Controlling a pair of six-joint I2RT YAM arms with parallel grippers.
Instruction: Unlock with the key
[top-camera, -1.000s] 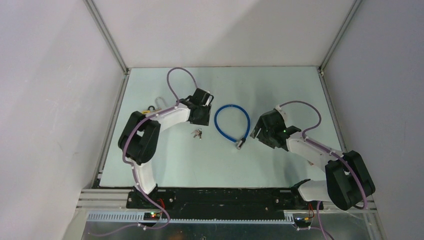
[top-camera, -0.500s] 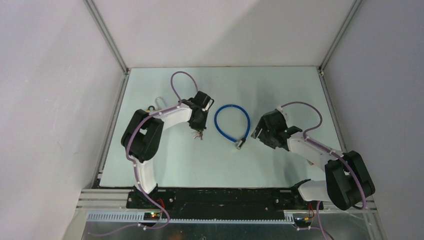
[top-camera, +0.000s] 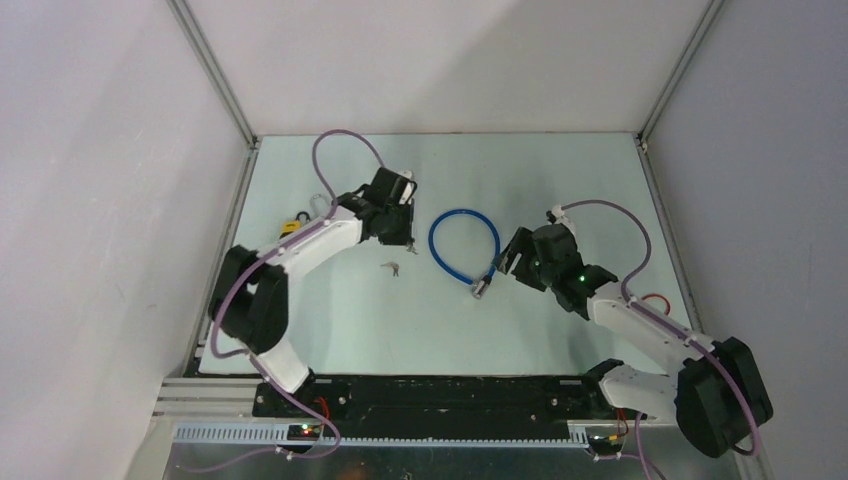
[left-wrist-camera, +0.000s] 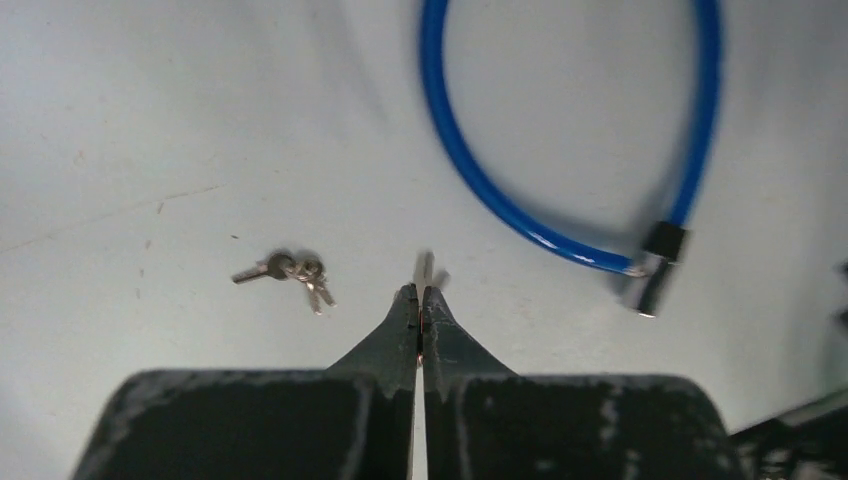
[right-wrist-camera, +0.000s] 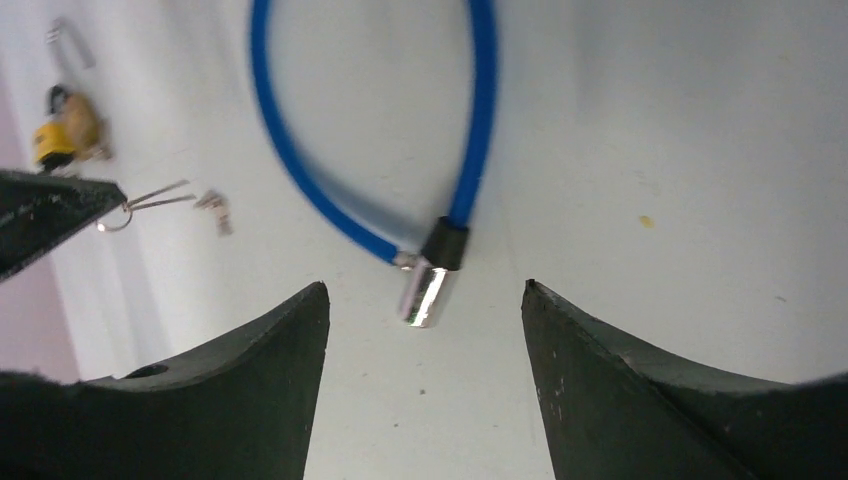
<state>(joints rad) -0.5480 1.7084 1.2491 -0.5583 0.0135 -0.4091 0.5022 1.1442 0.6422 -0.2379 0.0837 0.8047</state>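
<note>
Left wrist view: left gripper (left-wrist-camera: 419, 292) pinches the key (left-wrist-camera: 425, 268) at its very tips. The cable lock (left-wrist-camera: 652, 283) lies ahead-right, just before the wide-open right gripper (right-wrist-camera: 423, 288). Such thin purchase may let the key twist.

I log: cable lock (right-wrist-camera: 481, 100), glossy blue plastic sheath, polished metal barrel (right-wrist-camera: 424, 295) at five o'clock; keys (left-wrist-camera: 295, 270), dull metal; table (top-camera: 560, 180), matt.

Right pincer (right-wrist-camera: 424, 285) gapes above surface (right-wrist-camera: 650, 120), blue cable lock (right-wrist-camera: 300, 190) silver end between fingers. Left pincer (right-wrist-camera: 50, 215) pinches key (right-wrist-camera: 158, 196). Yellow padlock (right-wrist-camera: 62, 130) top left.
</note>
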